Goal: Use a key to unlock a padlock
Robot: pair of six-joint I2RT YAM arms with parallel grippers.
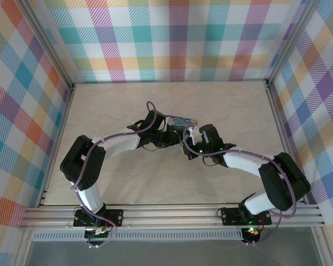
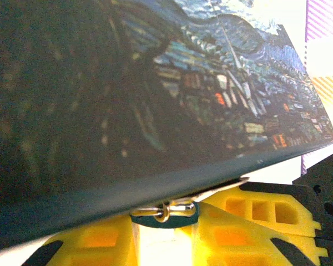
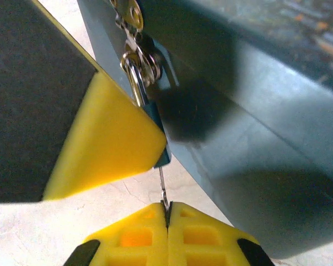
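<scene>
Right gripper [image 3: 167, 213] pinched shut on key [image 3: 162, 188] — key tip at padlock [image 3: 152, 113] base; left gripper [image 2: 164, 238] clamps padlock under box [image 2: 155, 111].

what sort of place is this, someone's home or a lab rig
Most likely a robot test cell, not a home: an aluminium frame boxes in a pale table, plaid backdrop panels serve as walls, and a left arm and right arm are bolted at the near rail.
</scene>
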